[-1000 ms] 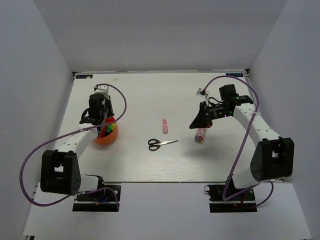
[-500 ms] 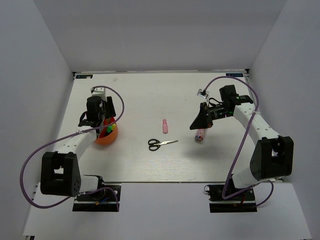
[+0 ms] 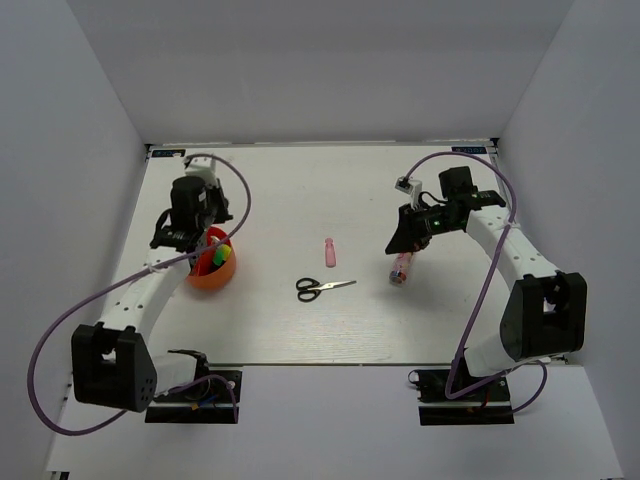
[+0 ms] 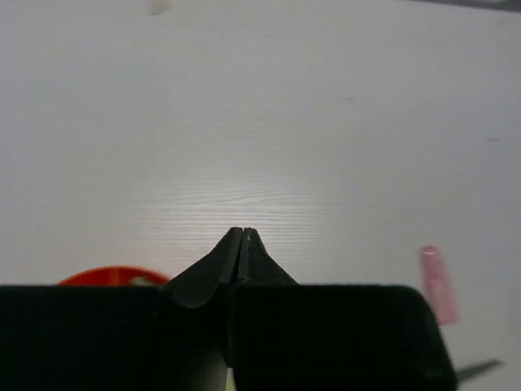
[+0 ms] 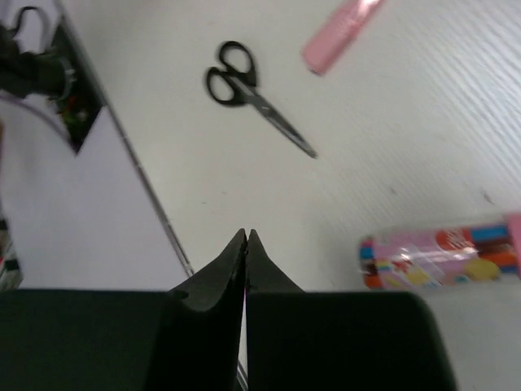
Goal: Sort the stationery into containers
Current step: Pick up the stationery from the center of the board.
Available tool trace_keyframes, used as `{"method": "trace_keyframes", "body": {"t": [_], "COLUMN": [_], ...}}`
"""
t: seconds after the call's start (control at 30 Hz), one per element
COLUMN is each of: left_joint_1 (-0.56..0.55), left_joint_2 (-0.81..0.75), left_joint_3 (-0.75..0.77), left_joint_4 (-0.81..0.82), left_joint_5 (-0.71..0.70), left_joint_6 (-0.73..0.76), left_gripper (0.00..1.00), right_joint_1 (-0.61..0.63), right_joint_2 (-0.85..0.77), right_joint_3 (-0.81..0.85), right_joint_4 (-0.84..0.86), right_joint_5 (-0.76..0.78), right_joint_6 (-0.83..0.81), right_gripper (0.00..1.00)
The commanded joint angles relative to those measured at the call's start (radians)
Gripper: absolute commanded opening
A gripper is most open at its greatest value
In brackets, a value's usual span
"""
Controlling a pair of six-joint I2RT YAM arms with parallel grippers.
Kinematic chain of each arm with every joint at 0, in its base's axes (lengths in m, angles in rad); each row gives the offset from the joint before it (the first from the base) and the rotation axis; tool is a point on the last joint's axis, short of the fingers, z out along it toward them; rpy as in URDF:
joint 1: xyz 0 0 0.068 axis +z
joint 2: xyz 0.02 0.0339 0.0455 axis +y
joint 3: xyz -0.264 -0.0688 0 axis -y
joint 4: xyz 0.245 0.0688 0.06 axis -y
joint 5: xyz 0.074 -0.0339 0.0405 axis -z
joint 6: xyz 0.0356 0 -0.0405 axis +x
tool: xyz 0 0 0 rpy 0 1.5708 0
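The orange-red cup [image 3: 213, 271] stands at the left and holds yellow- and green-capped markers [image 3: 219, 256]. My left gripper [image 3: 204, 240] is shut and empty, just above the cup's far rim; the rim shows in the left wrist view [image 4: 114, 275] below the gripper [image 4: 242, 233]. Black-handled scissors [image 3: 322, 288] lie mid-table, with the pink bottle [image 3: 329, 252] just beyond them. My right gripper [image 3: 396, 243] is shut and empty, above the pink-capped tube [image 3: 402, 268]. The right wrist view shows the gripper [image 5: 246, 235], scissors [image 5: 252, 91], bottle [image 5: 338, 32] and tube [image 5: 444, 257].
White walls enclose the table [image 3: 300, 190] on the left, back and right. The table's near edge [image 5: 130, 155] and the left arm's base electronics [image 5: 41, 73] show in the right wrist view. The pink bottle also shows in the left wrist view [image 4: 437, 285].
My left gripper has drawn back and up from the cup toward the far left. My right gripper has shifted slightly right, staying above the tube.
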Motion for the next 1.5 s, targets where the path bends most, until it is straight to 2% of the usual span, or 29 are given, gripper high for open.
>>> {"method": "trace_keyframes", "body": {"t": [0.0, 0.03, 0.07, 0.1, 0.13, 0.17, 0.2, 0.3, 0.33, 0.4, 0.43, 0.47, 0.53, 0.87, 1.0, 1.27, 1.47], "left_joint_1": [-0.106, -0.196, -0.228, -0.291, -0.320, -0.398, -0.420, -0.489, -0.500, -0.540, -0.549, -0.563, -0.589, -0.620, -0.618, -0.606, -0.608], "left_joint_2": [0.045, 0.069, 0.111, 0.159, 0.179, 0.222, 0.271, 0.383, 0.404, 0.472, 0.486, 0.509, 0.561, 0.733, 0.803, 0.883, 0.926], "left_joint_3": [0.168, 0.195, 0.238, 0.278, 0.292, 0.338, 0.355, 0.438, 0.447, 0.495, 0.509, 0.510, 0.545, 0.653, 0.713, 0.823, 0.823], "left_joint_4": [-0.178, -0.242, -0.303, -0.328, -0.348, -0.402, -0.424, -0.494, -0.499, -0.511, -0.514, -0.511, -0.510, -0.514, -0.566, -0.605, -0.619], "left_joint_5": [0.172, 0.190, 0.193, 0.171, 0.148, 0.084, 0.071, 0.036, 0.034, -0.021, -0.041, -0.046, -0.069, -0.092, -0.130, -0.152, -0.193], "left_joint_6": [-0.079, -0.098, -0.145, -0.168, -0.190, -0.261, -0.286, -0.401, -0.418, -0.466, -0.478, -0.498, -0.521, -0.524, -0.506, -0.481, -0.481], "left_gripper": [0.17, 0.41, 0.49, 0.57, 0.72, 0.72, 0.72, 0.70, 0.68, 0.63, 0.62, 0.60, 0.59, 0.62, 0.62, 0.62, 0.62], "right_joint_1": [0.005, 0.010, 0.013, 0.010, 0.008, 0.005, 0.002, 0.002, 0.001, 0.001, -0.002, -0.008, -0.012, -0.030, -0.041, -0.054, -0.070], "right_joint_2": [0.003, 0.009, 0.011, 0.012, 0.014, 0.012, 0.011, -0.006, -0.009, -0.018, -0.029, -0.029, -0.043, -0.057, -0.063, -0.071, -0.075], "right_joint_3": [-0.002, 0.000, 0.004, 0.006, 0.006, 0.001, -0.002, -0.019, -0.019, -0.026, -0.028, -0.029, -0.034, -0.029, -0.031, -0.032, -0.031], "right_joint_4": [0.095, 0.110, 0.115, 0.122, 0.136, 0.154, 0.167, 0.200, 0.199, 0.219, 0.220, 0.225, 0.228, 0.223, 0.225, 0.222, 0.220], "right_joint_5": [0.241, 0.343, 0.381, 0.445, 0.468, 0.529, 0.536, 0.607, 0.623, 0.678, 0.686, 0.689, 0.695, 0.663, 0.652, 0.625, 0.606], "right_joint_6": [0.158, 0.190, 0.206, 0.218, 0.241, 0.265, 0.284, 0.333, 0.333, 0.385, 0.391, 0.405, 0.413, 0.422, 0.422, 0.427, 0.433], "right_gripper": [0.00, 0.10, 0.23, 0.50, 0.68, 0.72, 0.85, 0.85, 0.75, 0.61, 0.43, 0.36, 0.31, 0.32, 0.34, 0.34, 0.35]}}
